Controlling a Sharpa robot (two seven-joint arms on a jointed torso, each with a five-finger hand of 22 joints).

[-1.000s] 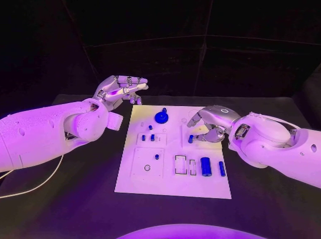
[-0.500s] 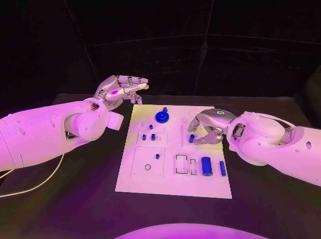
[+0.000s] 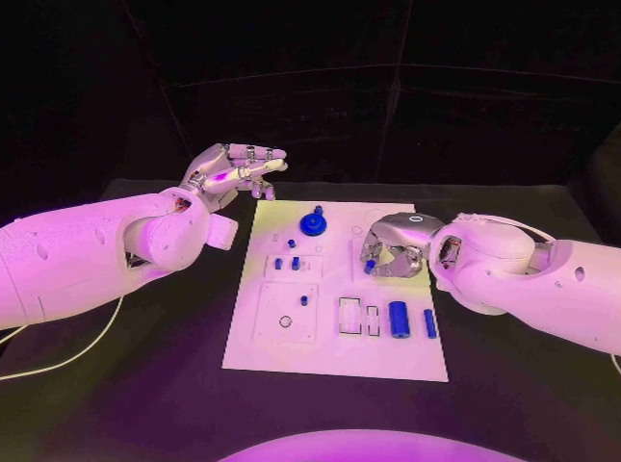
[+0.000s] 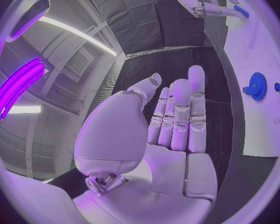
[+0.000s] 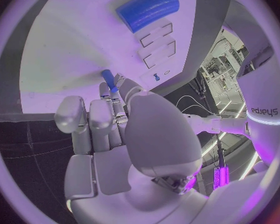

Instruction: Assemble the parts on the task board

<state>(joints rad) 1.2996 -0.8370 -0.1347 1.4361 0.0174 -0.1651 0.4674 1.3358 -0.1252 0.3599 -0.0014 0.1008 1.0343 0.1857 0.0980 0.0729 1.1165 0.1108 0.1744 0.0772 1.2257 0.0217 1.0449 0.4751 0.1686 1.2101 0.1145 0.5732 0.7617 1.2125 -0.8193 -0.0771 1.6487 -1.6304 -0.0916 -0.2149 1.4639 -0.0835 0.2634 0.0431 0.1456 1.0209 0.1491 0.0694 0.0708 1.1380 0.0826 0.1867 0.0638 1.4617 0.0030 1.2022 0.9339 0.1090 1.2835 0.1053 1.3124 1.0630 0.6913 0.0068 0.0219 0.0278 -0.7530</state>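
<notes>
The right hand [image 3: 398,248] is pinching 1 small blue peg [image 5: 108,79] over the task board [image 3: 331,358]. The left hand [image 3: 231,173] is hovering beyond the board's far corner, fingers straight, together, holding nothing.

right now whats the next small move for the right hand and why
Probably lower the right hand a little and seat the small blue peg it pinches at its fingertips. The hand hangs over the task board and the peg points toward the board's surface. The left hand is raised off the board's far corner, holding nothing.
</notes>
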